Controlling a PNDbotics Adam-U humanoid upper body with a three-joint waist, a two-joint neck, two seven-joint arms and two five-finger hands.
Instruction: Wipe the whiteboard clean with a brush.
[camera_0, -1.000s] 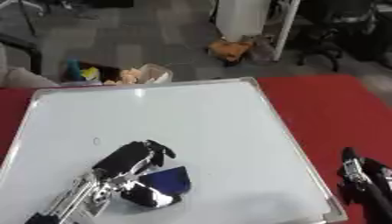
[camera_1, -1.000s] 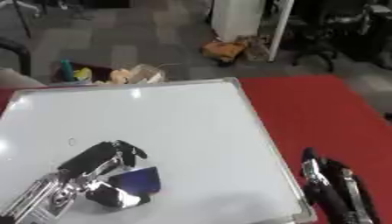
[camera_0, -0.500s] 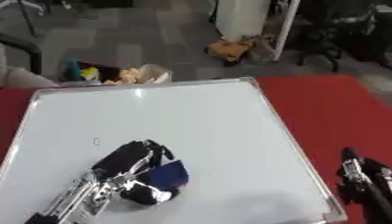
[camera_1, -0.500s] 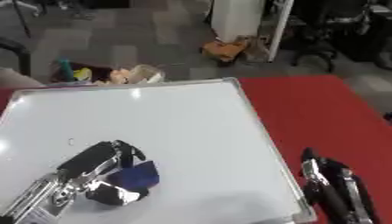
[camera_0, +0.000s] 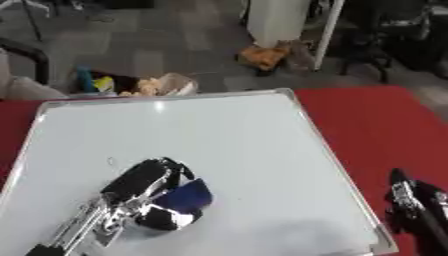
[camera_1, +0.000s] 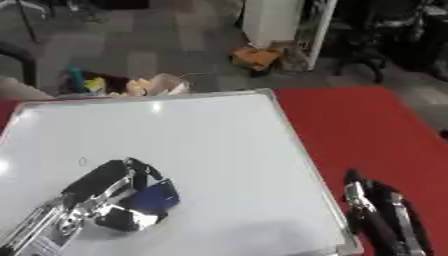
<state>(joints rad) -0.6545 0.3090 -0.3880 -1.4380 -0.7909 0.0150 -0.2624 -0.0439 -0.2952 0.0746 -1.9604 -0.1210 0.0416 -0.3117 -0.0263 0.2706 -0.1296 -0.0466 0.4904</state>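
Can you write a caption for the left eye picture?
Left hand holds a blue brush on the whiteboard.

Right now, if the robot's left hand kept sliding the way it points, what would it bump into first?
Probably nothing soon. The left hand, curled on the blue brush, points up and to the right across the bare whiteboard. First in that line would be the board's far right frame, though depth is hard to judge.

The whiteboard (camera_0: 227, 145) is shown white, framed in a silver rim, with a small faint dark mark near its left edge. The table (camera_0: 376, 125) is covered in red. The brush (camera_0: 185, 196) is dark blue. The left hand (camera_0: 140, 187) is finished in black and polished silver. The right hand (camera_1: 376, 215) is black with silver detail.
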